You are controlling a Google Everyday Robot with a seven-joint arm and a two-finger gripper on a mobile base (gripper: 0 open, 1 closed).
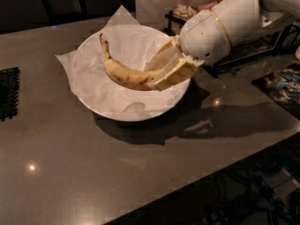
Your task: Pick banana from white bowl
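Banana (123, 74) is clamped in the end effector (153, 80): we see the two pale fingers (177, 73) closed on its right end, one above and one below. The banana sits over the white bowl (125, 118), curved, with its dark stem end pointing up and left toward the far rim. Its belly hangs clear of the paper lining (77, 67). Lining is crinkled white paper, with corners sticking out past the rim at left and at the back. End effector comes in from the right, over the bowl's right rim, fingers angled down and left into the bowl. White arm (225, 20) runs off to the upper right. Bowl stands on the dark grey counter (93, 172), toward the back, shadow falling to the front right. We also see a black gridded mat (7, 93) at the counter's left edge, well apart from the bowl, and a dark printed sheet (281, 86) at the right edge.
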